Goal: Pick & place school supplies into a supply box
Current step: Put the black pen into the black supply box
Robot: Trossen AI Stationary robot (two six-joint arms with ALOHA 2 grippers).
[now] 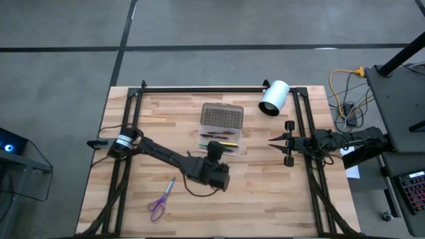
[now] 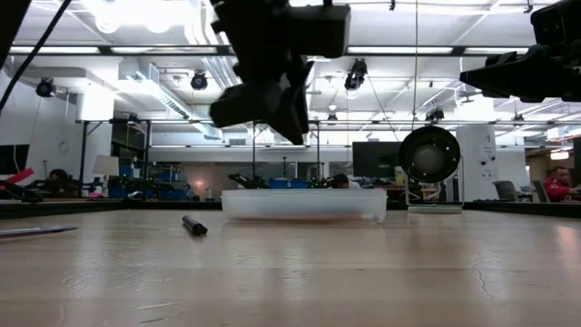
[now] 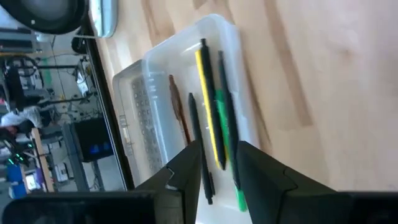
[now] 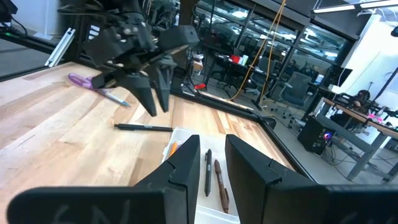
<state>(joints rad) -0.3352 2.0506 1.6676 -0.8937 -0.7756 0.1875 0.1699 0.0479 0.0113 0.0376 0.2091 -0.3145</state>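
Observation:
The supply box (image 1: 222, 126) lies open at mid-table, its dotted lid (image 1: 222, 114) flat on the far side. Its clear tray (image 3: 233, 56) holds yellow (image 3: 208, 106), green (image 3: 227, 137), brown (image 3: 179, 109) and black pens. My left gripper (image 1: 214, 153) hovers open and empty above the tray's near edge (image 3: 217, 155), raised well off the table (image 2: 292, 132). One black pen (image 4: 143, 127) lies on the table beside the box (image 2: 193, 225). Purple-handled scissors (image 1: 157, 207) lie near the left front. My right gripper (image 1: 272, 141) waits open to the box's right (image 4: 212, 149).
A white cylinder with a dark opening (image 1: 273, 97) stands at the far right, held up on a base. Black frame rails (image 1: 302, 126) run along the table's left, right and far sides. Bare wood spreads across the near half of the table (image 1: 265, 199).

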